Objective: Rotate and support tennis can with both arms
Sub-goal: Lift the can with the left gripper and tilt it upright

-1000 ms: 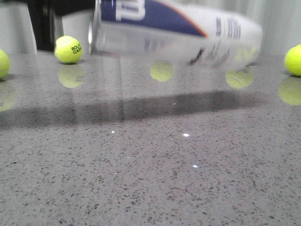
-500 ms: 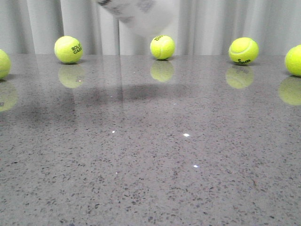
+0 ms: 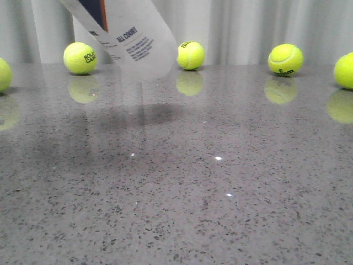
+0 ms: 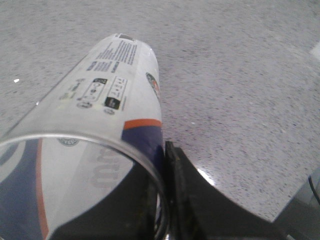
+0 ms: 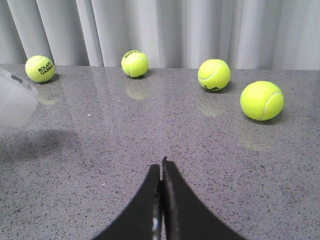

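The tennis can hangs in the air at the upper left of the front view. It is steeply tilted, with its closed end low and above the table. In the left wrist view my left gripper is shut on the wall of the tennis can at its open rim. One finger is inside the can and one finger is outside. My right gripper is shut and empty over bare table, to the right of the can's closed end. Neither gripper shows in the front view.
Yellow-green tennis balls stand along the back of the grey speckled table: one behind the can, one at the middle, one at the right, and one at each side edge. Pale curtains hang behind.
The can lay nearly level across the top of the front view earlier. It has swung to a steep tilt, with its closed end now low at the left.
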Controlling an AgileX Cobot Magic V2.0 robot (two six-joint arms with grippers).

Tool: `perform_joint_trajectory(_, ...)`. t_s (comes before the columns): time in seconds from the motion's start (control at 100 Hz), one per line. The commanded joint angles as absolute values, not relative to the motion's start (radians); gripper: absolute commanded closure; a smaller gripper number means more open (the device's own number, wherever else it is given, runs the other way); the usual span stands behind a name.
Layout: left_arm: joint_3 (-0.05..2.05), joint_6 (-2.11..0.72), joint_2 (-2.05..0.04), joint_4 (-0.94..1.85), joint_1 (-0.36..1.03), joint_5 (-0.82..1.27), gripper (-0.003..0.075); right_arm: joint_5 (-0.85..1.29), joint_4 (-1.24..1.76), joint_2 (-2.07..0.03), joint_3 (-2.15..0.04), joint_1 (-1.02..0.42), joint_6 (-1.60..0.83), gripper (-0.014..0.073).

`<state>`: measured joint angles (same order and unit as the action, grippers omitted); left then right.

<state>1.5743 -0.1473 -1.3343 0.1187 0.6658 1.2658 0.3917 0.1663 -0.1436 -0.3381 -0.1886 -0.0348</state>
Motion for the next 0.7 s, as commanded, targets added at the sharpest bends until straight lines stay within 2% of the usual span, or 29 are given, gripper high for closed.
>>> perform_joint_trajectory(0.0,1.609,-0.133,-1.328,0.113,0.692,1.278,0.0739,0.312,0.161,-0.153,-0.365,-0.183,-0.036,0.0652)
perform_joint_trajectory(0.49,1.613,-0.171,-1.424,0.11,0.692,1.278,0.0729,0.312,0.161,-0.153,-0.365,-0.183,-0.036,0.0652)
perform_joint_trajectory(0.59,1.618,-0.171,-1.424,0.11,0.686,1.278,0.0662,0.312,0.161,-0.153,-0.365,-0.183,-0.036,0.0652)
perform_joint_trajectory(0.69,1.631,-0.171,-1.424,0.108,0.677,1.27,0.0535,0.312,0.161,-0.153,-0.365,-0.183,-0.036,0.0652)
